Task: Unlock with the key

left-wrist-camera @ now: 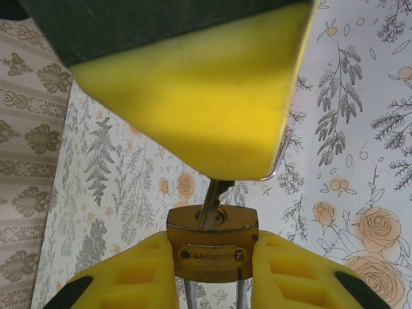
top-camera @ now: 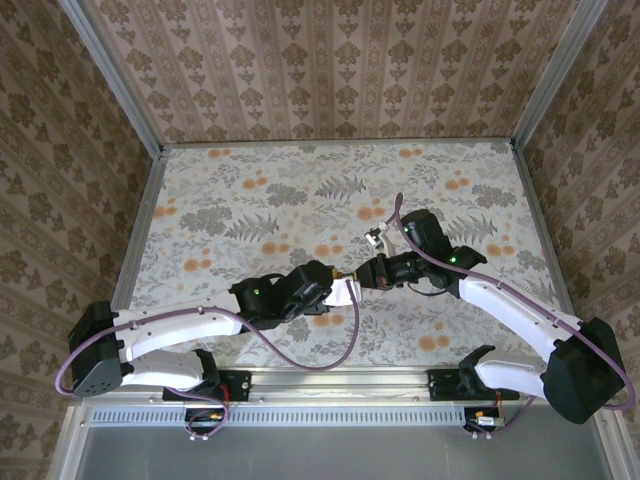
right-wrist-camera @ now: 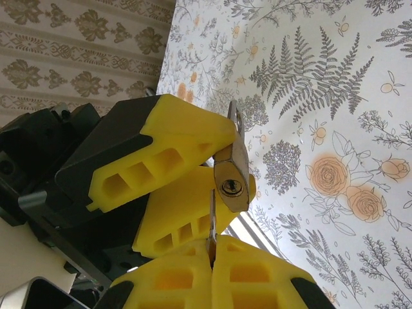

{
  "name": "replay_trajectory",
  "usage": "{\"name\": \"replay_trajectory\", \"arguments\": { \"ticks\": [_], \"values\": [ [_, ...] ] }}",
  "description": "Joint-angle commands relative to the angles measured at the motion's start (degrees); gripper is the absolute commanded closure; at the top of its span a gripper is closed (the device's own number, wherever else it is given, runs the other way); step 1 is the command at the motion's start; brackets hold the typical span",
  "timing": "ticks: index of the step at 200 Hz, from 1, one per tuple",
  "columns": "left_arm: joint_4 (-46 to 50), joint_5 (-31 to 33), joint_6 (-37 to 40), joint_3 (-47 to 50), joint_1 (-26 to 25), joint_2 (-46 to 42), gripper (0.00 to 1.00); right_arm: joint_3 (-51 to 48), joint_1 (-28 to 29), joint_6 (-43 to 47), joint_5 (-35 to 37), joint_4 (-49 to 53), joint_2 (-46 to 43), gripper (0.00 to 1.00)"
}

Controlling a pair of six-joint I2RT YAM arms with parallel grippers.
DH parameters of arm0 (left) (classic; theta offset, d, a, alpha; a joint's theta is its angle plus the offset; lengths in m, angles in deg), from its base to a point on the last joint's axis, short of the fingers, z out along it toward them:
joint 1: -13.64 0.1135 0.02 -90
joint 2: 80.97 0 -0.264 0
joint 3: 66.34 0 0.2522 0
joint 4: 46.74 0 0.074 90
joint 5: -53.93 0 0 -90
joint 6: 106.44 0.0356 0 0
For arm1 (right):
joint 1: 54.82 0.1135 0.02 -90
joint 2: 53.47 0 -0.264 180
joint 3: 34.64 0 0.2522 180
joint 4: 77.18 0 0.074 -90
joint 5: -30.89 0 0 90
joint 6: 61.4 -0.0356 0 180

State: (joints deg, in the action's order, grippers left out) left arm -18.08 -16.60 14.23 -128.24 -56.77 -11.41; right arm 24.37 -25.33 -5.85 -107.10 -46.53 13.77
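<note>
Closest in, the left gripper (left-wrist-camera: 212, 264) had its yellow fingers clamped on either side of the brass padlock (left-wrist-camera: 212, 243), with the keyhole face pointing at the other arm. Right at that face was the key (left-wrist-camera: 211, 201). Only its thin silver blade showed, pinched between the right gripper's (right-wrist-camera: 212, 270) fingers, which were pressed tight together on it. In the left wrist view the tip looked to be touching the cylinder, at a bit of a slant. In the right wrist view, though, the slot looked open and the blade sat just beside it, so honestly I couldn't tell if it had gone in at all.

That's where I reckon it could go sideways. If the blade was off the slot or tilted, pushing would just skate it across the brass, or twist the tiny key crooked in those soft pads. A harder shove could rock the padlock in its grip. It could also pop the key out onto the flowery table (top-camera: 300, 190) further back, where grabbing it again would be a pain.
</note>
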Motion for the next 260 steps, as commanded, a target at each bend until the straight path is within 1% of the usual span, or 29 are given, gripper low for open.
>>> {"name": "replay_trajectory", "arguments": {
  "ticks": [1, 121, 260],
  "values": [
    [-0.75, -0.13, 0.15, -0.02, 0.28, -0.92, 0.74, -0.69, -0.32, 1.1, 0.35, 0.89, 0.23, 1.0],
    [-0.48, 0.07, 0.12, 0.16, 0.28, -1.36, 0.75, -1.01, -1.26, 1.5, 0.0, 0.6, 0.86, 1.0],
    [-0.95, 0.43, 0.39, 0.07, 0.28, -0.61, 0.75, -1.49, -0.58, -0.26, -1.07, -1.2, 0.17, 1.0]
  ]
}}
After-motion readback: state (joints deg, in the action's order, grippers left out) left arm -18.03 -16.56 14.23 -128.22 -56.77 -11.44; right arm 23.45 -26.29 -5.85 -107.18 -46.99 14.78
